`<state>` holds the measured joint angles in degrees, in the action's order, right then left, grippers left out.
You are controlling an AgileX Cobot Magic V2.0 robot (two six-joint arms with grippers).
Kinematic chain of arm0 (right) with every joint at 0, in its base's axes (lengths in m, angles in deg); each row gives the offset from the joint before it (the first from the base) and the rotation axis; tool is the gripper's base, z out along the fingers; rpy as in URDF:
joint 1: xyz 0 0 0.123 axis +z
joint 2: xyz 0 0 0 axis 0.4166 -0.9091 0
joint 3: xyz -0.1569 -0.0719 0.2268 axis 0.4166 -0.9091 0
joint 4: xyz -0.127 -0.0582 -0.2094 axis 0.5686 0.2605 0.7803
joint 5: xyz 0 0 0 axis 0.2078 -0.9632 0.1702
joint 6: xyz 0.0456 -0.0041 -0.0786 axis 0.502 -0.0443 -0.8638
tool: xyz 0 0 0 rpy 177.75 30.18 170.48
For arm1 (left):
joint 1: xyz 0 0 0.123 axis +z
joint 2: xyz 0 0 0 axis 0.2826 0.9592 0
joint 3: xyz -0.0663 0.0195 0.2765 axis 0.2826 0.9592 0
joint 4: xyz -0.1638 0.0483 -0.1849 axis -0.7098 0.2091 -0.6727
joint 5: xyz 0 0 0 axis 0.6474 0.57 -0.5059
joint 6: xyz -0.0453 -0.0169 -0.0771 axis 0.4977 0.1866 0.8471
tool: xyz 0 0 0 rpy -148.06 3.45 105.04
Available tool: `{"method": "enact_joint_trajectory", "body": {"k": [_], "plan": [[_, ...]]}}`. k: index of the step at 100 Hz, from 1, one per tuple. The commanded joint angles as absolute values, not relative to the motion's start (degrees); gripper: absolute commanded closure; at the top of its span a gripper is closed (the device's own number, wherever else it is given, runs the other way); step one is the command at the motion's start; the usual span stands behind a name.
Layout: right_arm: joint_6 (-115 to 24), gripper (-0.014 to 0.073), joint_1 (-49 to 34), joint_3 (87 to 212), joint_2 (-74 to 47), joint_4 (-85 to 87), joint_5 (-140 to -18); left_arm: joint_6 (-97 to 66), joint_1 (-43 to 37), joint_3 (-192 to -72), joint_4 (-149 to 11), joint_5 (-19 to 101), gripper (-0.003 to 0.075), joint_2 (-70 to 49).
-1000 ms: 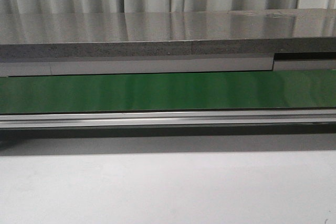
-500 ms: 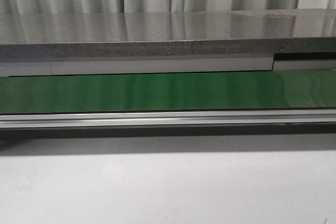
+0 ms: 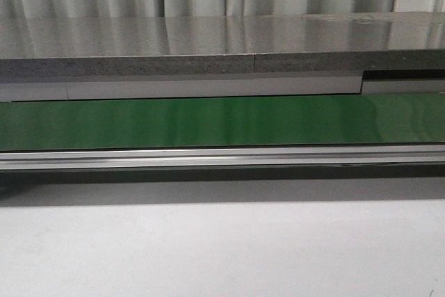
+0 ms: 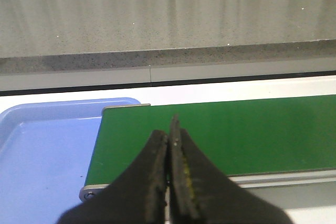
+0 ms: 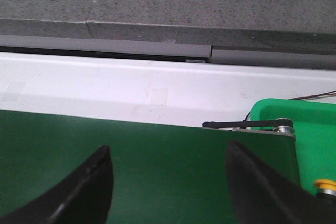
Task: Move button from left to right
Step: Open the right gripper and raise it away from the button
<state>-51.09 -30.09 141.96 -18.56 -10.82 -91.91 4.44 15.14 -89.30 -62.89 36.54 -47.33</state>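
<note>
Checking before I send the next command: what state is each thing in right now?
Left gripper: shut, empty, over the belt.
Right gripper: open, empty, over the belt.
Green belt: bare in the front view.
Blue tray: empty where visible.
Green tray: a yellow-topped item at the frame edge.

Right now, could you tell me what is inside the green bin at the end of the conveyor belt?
In the green bin, only a yellow round top shows at the picture's edge, possibly the button. The rest of the bin is out of the picture.
</note>
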Motion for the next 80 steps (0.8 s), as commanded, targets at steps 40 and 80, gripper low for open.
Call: {"method": "enact_joint_trajectory", "body": {"k": [40,80], "plan": [[-51.5,0.0193,-28.7,122.4,17.5,-12.0,-89.8,4.6,14.8,-90.9,-63.6,32.5,0.0741,-47.0],[-51.5,0.0583,-28.7,118.3,26.9,-12.0,-94.7,4.6,14.8,-90.9,-63.6,32.5,0.0741,-47.0]]}}
